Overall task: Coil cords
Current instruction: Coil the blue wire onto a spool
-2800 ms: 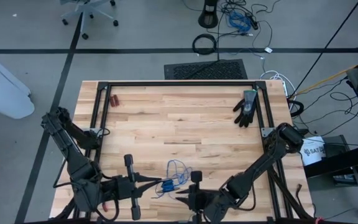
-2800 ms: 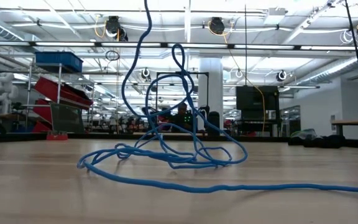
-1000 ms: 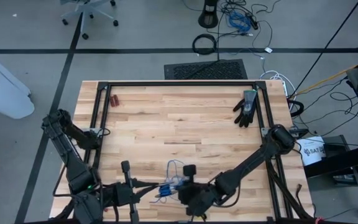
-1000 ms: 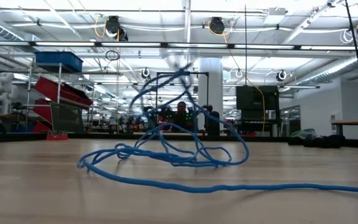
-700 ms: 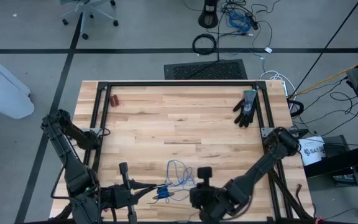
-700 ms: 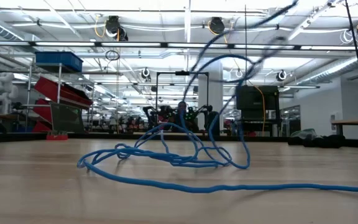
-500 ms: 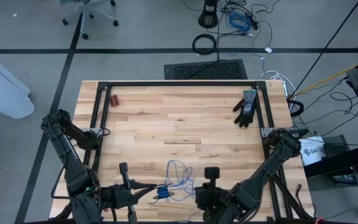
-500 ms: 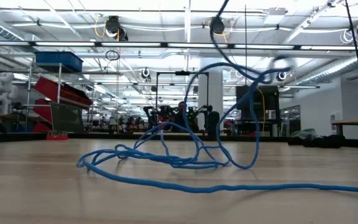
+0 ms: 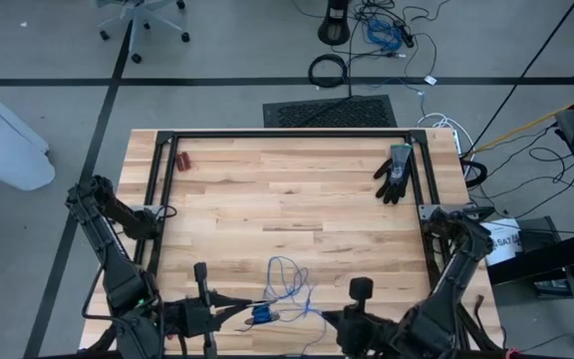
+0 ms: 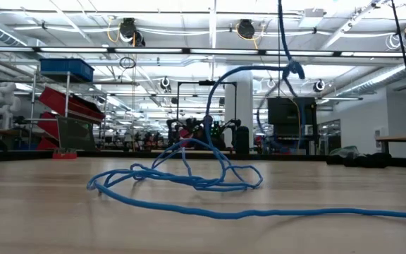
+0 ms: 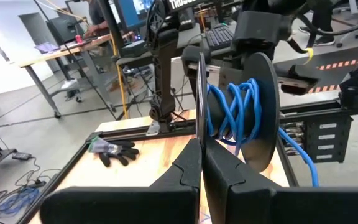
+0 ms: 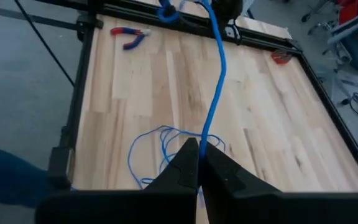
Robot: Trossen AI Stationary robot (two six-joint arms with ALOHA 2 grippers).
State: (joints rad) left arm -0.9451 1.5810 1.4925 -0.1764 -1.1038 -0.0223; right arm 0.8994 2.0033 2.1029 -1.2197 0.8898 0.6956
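The cords show as one thin blue cable. Part of it is wound on a black reel (image 11: pixel 238 112), and loose loops (image 9: pixel 287 279) lie on the wooden table near its front edge. My left gripper (image 9: pixel 248 315) is at the front left, shut on the reel (image 9: pixel 263 315). To the reel's right, my right gripper (image 9: pixel 329 319) is shut on a raised stretch of the cable (image 12: pixel 215 74). In the low view a strand (image 10: pixel 282 42) climbs out of the picture and an arch (image 10: pixel 249 70) stands over the loops (image 10: pixel 182 180). My left gripper pinches the thin rim of the reel's nearer disc (image 11: pixel 200 121) between its two fingers, which lie about level. The reel is held clear of the table with the wound cable beyond the disc. My right gripper pinches a single strand of the cable (image 12: pixel 206 132) between its two fingers, slanting down. From the fingers the strand runs through the air toward the reel (image 12: pixel 166 11), and another part drops to the loops (image 12: pixel 160 146) on the table.
A black glove (image 9: pixel 395 172) lies at the table's far right, and small red-handled pliers (image 9: pixel 183 160) at the far left. A black frame (image 9: pixel 287 134) runs along the table's edges. The table's middle holds nothing.
My right gripper has gone up and toward the table's right edge, now shut on the cable. The raised loop has been drawn rightward and higher, while the loops on the table have stayed in place.
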